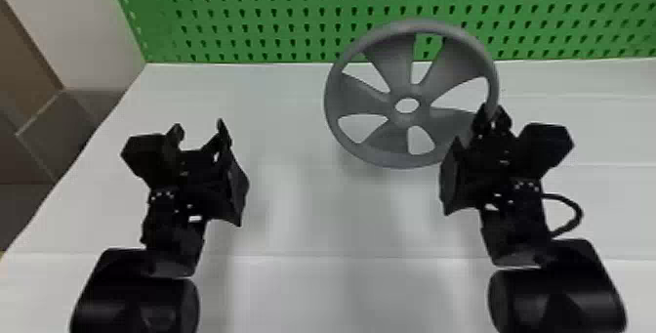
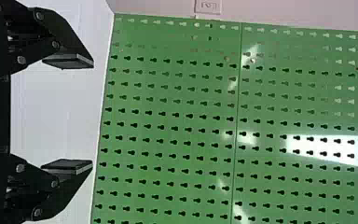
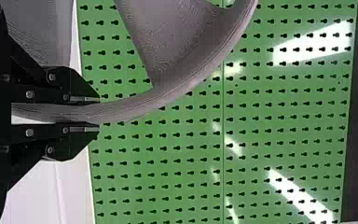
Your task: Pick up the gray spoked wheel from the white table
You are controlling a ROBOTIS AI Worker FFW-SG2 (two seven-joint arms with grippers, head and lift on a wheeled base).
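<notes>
Gray spoked wheel (image 1: 358, 93) gripped by its rim

From my remote seat, I had my right end effector (image 1: 492, 118) closed on the wheel's rim, fingers on both sides. The wheel showed in front of the green pegboard (image 1: 273, 20) and the white table (image 1: 293, 185) (whether it touched the table, I couldn't tell). My left end effector (image 1: 199, 128) was wide apart, well left of the wheel.

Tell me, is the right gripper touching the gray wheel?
Touching. The right wrist view shows the right gripper pinching the gray wheel by its rim between both fingers.
</notes>
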